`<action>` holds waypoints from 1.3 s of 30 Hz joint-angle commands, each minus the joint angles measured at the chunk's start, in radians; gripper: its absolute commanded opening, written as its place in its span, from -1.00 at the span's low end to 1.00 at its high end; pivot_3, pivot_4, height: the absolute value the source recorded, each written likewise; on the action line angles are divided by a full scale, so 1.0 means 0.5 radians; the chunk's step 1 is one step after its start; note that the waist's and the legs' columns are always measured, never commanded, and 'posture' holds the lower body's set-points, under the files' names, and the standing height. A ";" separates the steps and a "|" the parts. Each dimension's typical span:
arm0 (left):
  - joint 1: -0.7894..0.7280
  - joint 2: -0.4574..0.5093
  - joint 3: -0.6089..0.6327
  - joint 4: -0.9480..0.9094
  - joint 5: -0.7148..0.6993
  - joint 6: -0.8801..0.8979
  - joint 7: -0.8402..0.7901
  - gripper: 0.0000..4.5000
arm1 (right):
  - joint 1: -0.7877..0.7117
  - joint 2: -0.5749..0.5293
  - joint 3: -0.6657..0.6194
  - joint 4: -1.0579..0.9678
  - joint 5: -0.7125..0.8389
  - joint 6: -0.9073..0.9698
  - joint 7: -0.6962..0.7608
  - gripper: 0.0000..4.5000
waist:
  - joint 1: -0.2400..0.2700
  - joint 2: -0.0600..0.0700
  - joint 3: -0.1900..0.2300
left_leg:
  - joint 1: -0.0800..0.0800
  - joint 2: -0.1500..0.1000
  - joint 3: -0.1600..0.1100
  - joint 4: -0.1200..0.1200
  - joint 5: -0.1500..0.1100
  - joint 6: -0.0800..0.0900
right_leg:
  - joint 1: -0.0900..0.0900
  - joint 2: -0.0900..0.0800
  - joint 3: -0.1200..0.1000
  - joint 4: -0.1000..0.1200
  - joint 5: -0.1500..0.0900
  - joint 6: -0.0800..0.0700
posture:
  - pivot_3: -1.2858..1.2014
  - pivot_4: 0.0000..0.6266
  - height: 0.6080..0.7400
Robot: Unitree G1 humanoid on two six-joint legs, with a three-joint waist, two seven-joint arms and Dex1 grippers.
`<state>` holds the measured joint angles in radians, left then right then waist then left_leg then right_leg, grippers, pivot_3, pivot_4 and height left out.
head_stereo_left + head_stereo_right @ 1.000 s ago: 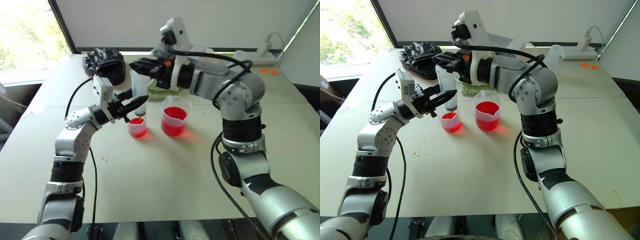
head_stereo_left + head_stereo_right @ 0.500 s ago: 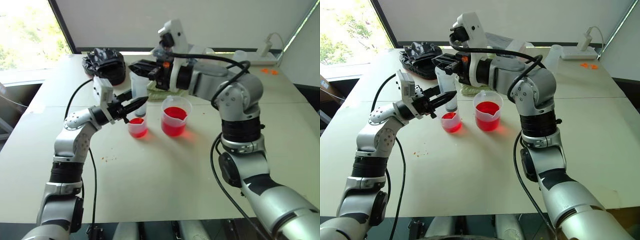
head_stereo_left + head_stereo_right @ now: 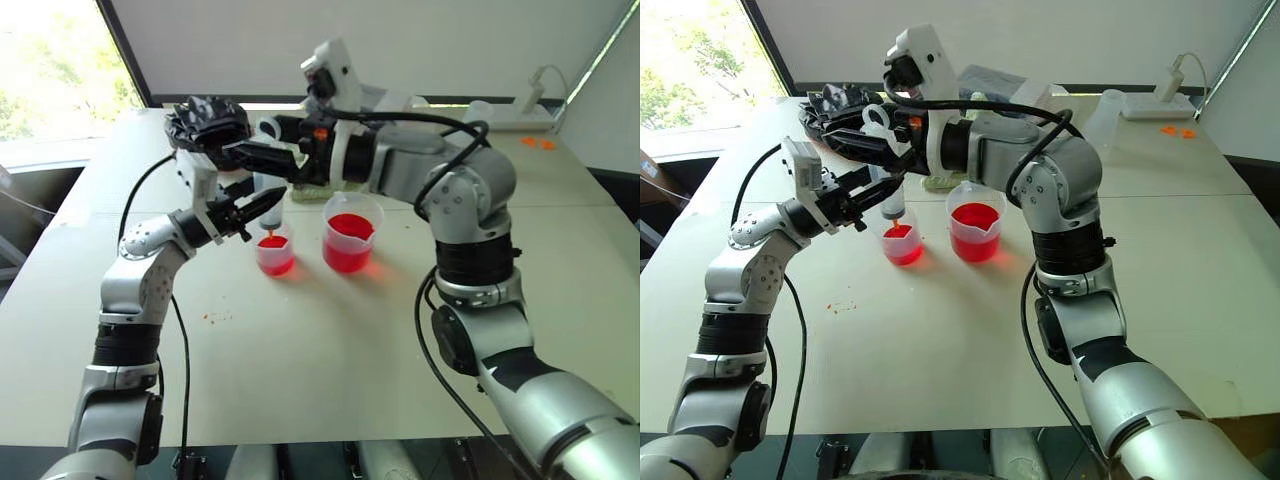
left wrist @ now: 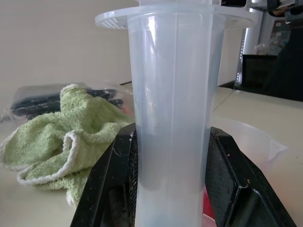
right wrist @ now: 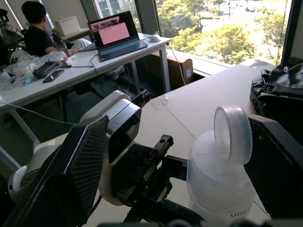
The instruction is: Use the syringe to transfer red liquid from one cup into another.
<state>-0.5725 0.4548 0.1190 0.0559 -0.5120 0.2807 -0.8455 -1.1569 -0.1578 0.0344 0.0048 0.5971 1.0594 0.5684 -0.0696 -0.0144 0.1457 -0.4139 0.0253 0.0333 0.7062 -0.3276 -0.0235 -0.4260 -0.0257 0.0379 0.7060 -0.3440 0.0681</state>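
Note:
The syringe (image 3: 268, 190) stands upright, its orange tip just above the smaller cup (image 3: 275, 256), which holds some red liquid. My left gripper (image 3: 262, 208) is shut on the clear barrel (image 4: 173, 118), one black finger (image 4: 113, 189) on each side. The whitish plunger top (image 5: 222, 156) rises between the spread fingers of my right gripper (image 3: 262, 140), which is open and reaches in level from the right. The larger beaker (image 3: 351, 232) stands just right of the smaller cup, with red liquid (image 3: 347, 250) in its lower half.
A green towel (image 3: 315, 188) lies behind the cups and a black bag (image 3: 210, 125) lies at the far left. A white charger (image 3: 530, 100) and orange scraps (image 3: 538, 143) sit at the far right. A person (image 5: 33, 28) sits at a desk beyond the table.
My right gripper, shut on the plunger top before, has opened around it. The syringe stays held by my left gripper over the smaller cup.

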 commanded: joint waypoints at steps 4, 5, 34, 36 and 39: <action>-0.039 0.026 0.154 -0.089 -0.053 -0.023 0.088 -0.39 | -0.060 -0.024 -0.025 0.023 0.047 0.045 0.057 0.74 | -0.002 0.000 0.000 | 0.000 0.000 0.000 -0.001 0.000 0.000 | 0.000 0.000 0.000 0.000 0.000 0.000 | 0.03 -0.52 1.00; -0.037 0.026 0.155 -0.092 -0.054 -0.021 0.089 -0.39 | -0.065 -0.031 -0.038 0.032 0.044 0.040 0.051 0.74 | -0.003 0.000 0.000 | 0.000 0.000 -0.001 -0.001 0.000 0.000 | 0.000 0.000 -0.001 0.000 0.000 0.000 | 0.03 -0.52 1.00; -0.502 -0.134 0.472 -0.112 -0.992 1.297 0.793 -0.39 | 0.084 -0.391 -0.380 0.039 0.061 0.039 -0.159 0.74 | -0.001 0.000 0.000 | 0.001 -0.001 0.000 -0.007 0.002 -0.003 | 0.000 -0.001 0.000 -0.001 0.000 0.000 | 0.03 -0.52 1.00; -0.598 -0.157 0.598 -0.059 -1.147 1.422 1.038 -0.39 | 0.119 -0.385 -0.395 0.009 0.074 0.050 -0.181 0.74 | 0.000 0.000 0.000 | 0.001 -0.001 -0.001 -0.006 0.002 -0.003 | 0.000 -0.001 0.000 -0.001 0.000 0.000 | 0.03 -0.52 1.00; -0.718 -0.119 0.752 0.067 -1.251 1.506 1.320 -0.39 | 0.154 -0.374 -0.404 -0.017 0.087 0.056 -0.203 0.74 | -0.006 0.000 0.000 | 0.001 -0.001 -0.001 -0.007 0.002 -0.003 | 0.000 0.000 0.000 0.000 0.000 0.000 | 0.03 -0.52 1.00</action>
<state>-0.9081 0.3751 0.4367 0.0847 -1.0904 1.0191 -0.2505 -1.0679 -0.3462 -0.1398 0.0407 0.6158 1.0883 0.4733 -0.0727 -0.0144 0.1457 -0.4132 0.0249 0.0331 0.7027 -0.3268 -0.0249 -0.4258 -0.0258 0.0378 0.7058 -0.3440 0.0681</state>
